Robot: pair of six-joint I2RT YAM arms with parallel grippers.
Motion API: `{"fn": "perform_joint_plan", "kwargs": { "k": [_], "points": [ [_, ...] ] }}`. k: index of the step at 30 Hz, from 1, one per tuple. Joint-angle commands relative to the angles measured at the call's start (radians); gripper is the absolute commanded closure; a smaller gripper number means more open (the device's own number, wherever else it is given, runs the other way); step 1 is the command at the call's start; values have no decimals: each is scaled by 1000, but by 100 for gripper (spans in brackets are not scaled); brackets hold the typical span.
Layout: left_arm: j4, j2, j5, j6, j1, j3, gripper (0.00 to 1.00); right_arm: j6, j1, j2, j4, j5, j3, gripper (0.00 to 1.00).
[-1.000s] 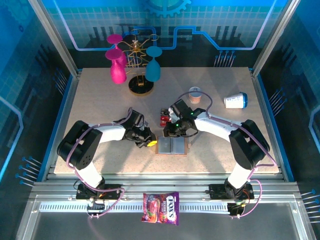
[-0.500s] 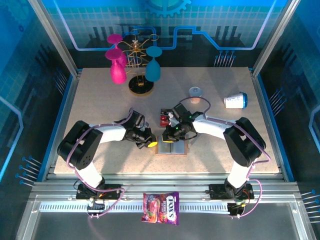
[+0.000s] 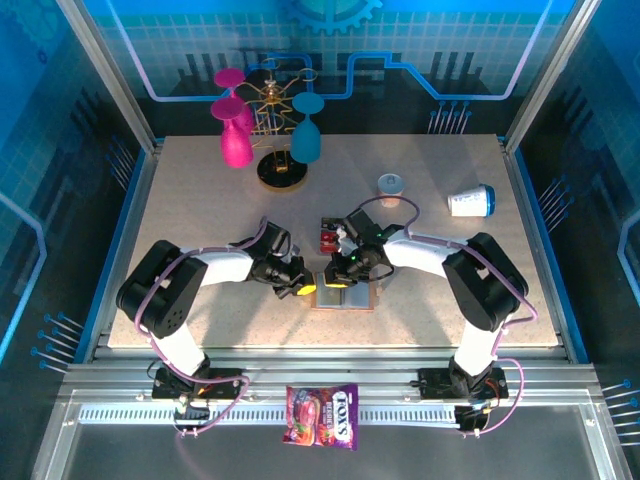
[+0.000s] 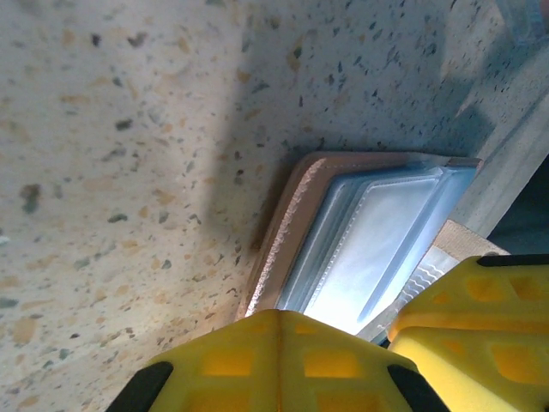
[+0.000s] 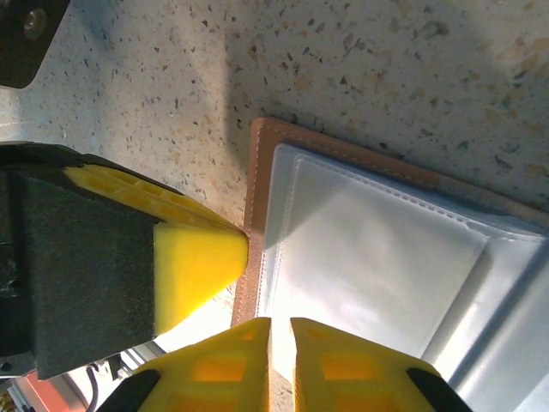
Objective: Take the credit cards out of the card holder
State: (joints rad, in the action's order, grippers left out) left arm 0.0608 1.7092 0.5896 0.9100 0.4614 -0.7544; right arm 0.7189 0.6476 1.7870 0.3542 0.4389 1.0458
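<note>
We see the speckled table [image 3: 200, 200] with both arms reaching in toward its near middle, the left arm [image 3: 200, 270] from one side and the right arm [image 3: 450, 262] from the other. At the far edge stands a glass rack [image 3: 272, 140] with pink and teal glasses. A candy bag [image 3: 322, 416] lies on the metal rail in front of the table. The card holder [image 3: 355, 298] lies open and flat between the two grippers, tan rim outside and grey-blue pockets up. The left gripper [image 3: 303, 288] is clenched, one yellow fingertip touching the holder's left edge; we cannot tell whether it pinches the leather. The right gripper [image 5: 280, 330] hangs over the left pocket with its fingers drawn almost together, and we cannot tell whether anything sits between them. A white cup [image 3: 470, 201] lies on its side at far right, and a small cup [image 3: 390, 186] is near it. The credit cards [image 3: 327, 236], red, lie on the table just beyond the holder.
</note>
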Motion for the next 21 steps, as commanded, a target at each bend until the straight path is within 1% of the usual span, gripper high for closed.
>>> {"fn": "perform_joint_plan", "kwargs": {
  "k": [1,6,13,21],
  "points": [
    [-11,30,35,-16,8,-5,93,13,11,27,3,24,-6,84],
    [-6,47,29,-19,8,-3,93,7,12,45,26,24,11,82],
    [0,53,25,-19,8,1,92,1,15,48,60,10,14,74],
    [5,62,24,-23,6,2,92,-11,14,32,109,-28,21,71]
  ]
}}
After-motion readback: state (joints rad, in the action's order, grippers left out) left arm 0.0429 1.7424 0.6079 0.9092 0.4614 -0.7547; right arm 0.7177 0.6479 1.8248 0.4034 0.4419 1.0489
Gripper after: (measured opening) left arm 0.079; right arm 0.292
